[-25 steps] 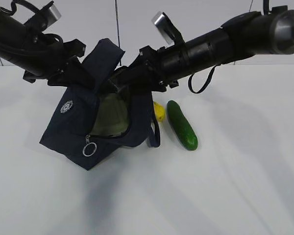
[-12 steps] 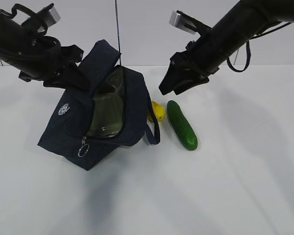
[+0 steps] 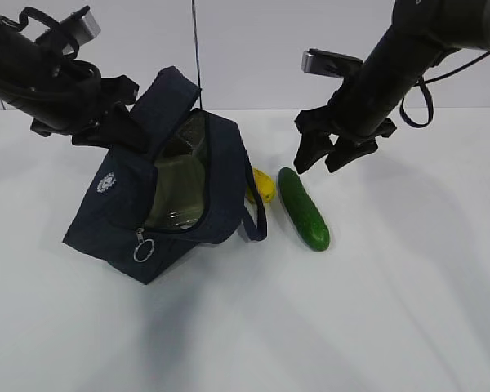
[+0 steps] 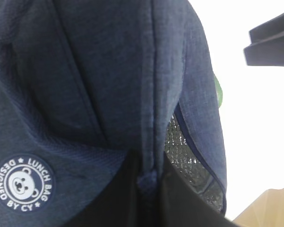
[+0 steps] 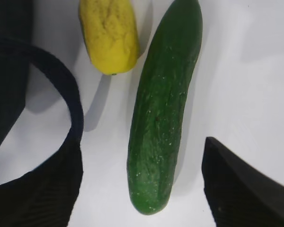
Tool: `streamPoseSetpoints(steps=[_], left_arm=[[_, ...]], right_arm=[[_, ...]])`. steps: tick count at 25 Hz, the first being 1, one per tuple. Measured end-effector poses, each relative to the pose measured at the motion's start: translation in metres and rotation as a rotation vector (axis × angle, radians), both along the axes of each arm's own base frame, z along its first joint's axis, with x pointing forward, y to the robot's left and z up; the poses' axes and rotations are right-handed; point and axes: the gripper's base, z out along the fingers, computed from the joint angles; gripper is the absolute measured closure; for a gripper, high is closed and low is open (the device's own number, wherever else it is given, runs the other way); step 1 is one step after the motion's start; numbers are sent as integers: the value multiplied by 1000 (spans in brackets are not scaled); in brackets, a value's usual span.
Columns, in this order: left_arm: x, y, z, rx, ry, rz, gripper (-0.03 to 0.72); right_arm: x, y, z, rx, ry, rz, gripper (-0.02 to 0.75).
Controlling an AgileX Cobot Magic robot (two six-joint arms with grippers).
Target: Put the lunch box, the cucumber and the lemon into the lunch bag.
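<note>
The navy lunch bag (image 3: 114, 220) stands tilted on the white table with its top unzipped. The pale green lunch box (image 3: 180, 192) lies inside the mouth. My left gripper (image 3: 122, 126) is shut on the bag's upper fabric edge (image 4: 149, 177) and holds the mouth up. To the right of the bag lie the yellow lemon (image 3: 264, 186) and the dark green cucumber (image 3: 304, 208), side by side. My right gripper (image 3: 320, 162) hovers open just above the cucumber's far end. In the right wrist view the cucumber (image 5: 163, 109) runs between the two black fingertips (image 5: 241, 189), untouched, with the lemon (image 5: 109, 35) at its left.
A loop handle (image 5: 66, 101) of the bag lies on the table close to the lemon and the cucumber. The bag's silver zipper ring (image 3: 144, 250) hangs at its front. Bare white table (image 3: 392, 310) stretches to the front and right.
My right gripper has come out of the bag's mouth, leaving the lunch box inside, and swung right to hover over the cucumber. The bag and my left gripper have hardly moved.
</note>
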Motion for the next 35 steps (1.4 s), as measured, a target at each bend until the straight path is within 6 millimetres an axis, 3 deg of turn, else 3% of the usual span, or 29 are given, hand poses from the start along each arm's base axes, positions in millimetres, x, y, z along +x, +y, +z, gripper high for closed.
streamPoseSetpoints(steps=[4,6,22,35], left_arm=[[0,0,0,0,0,0,671],[0,0,0,0,0,0,671],[0,-1,1,-12,1,5,671],[0,-1,2,-15,1,6,671]], right_arm=[[5,1,-14,-3,16,-19,170],[7,1,-23,-6,21,-27,150],[16,10,-68,-18,55,-40,148],[19,11,-73,-19,40,-49,150]])
